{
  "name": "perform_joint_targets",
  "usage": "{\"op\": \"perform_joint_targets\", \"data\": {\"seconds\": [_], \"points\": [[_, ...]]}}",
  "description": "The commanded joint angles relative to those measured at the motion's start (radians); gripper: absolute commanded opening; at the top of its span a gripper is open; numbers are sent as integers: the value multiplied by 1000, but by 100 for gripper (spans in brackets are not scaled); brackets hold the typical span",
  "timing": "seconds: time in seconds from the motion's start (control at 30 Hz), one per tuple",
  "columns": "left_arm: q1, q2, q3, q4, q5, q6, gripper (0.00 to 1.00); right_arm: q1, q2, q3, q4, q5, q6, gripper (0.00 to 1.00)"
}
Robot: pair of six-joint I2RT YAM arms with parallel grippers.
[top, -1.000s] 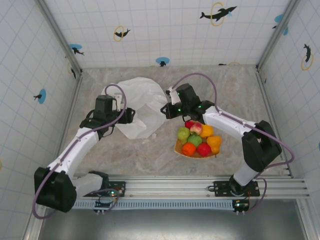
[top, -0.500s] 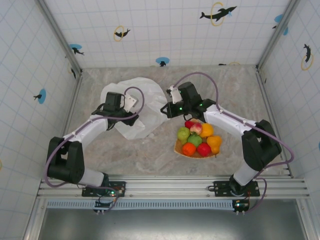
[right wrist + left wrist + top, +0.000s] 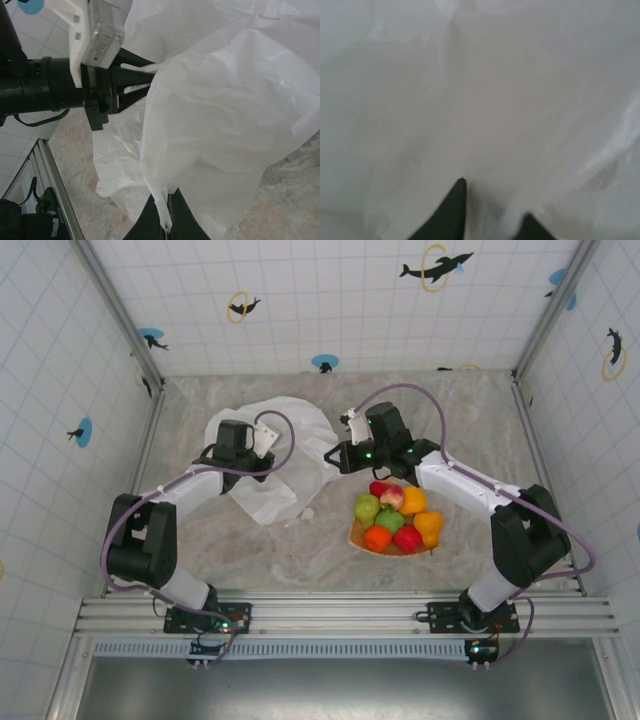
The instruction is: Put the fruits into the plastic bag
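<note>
Pulling could tear the bag point(image 3: 290, 455): right gripper point(image 3: 166, 210) is clamped on its edge; left gripper point(image 3: 494, 200) hold, cannot tell.

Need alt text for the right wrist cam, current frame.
A crumpled white plastic bag covers most of the frame, a fold of its lower edge pinched between the right arm's jaws at the bottom. The left arm reaches in from the upper left, jaws apart with tips buried in the plastic, over a marble table.
</note>
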State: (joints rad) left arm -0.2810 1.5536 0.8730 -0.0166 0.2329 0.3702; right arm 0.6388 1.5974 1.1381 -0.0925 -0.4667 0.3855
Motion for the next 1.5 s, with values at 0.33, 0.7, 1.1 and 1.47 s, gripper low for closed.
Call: {"op": "perform_joint_targets", "data": {"seconds": [0.33, 0.7, 1.1, 1.47], "points": [[-6, -110, 83, 25, 90, -405, 0, -6, 102, 165, -67, 432, -113, 43], [-5, -65, 142, -49, 79, -618, 0, -3, -81, -19, -18, 566, -273, 82], [-4, -90, 147, -69, 113, -600, 0, -34, -129, -305, 321, 144, -85, 90], [-4, -117, 133, -55, 109, -588, 0, -22, 141, -141, 383, -1, -104, 76]]}}
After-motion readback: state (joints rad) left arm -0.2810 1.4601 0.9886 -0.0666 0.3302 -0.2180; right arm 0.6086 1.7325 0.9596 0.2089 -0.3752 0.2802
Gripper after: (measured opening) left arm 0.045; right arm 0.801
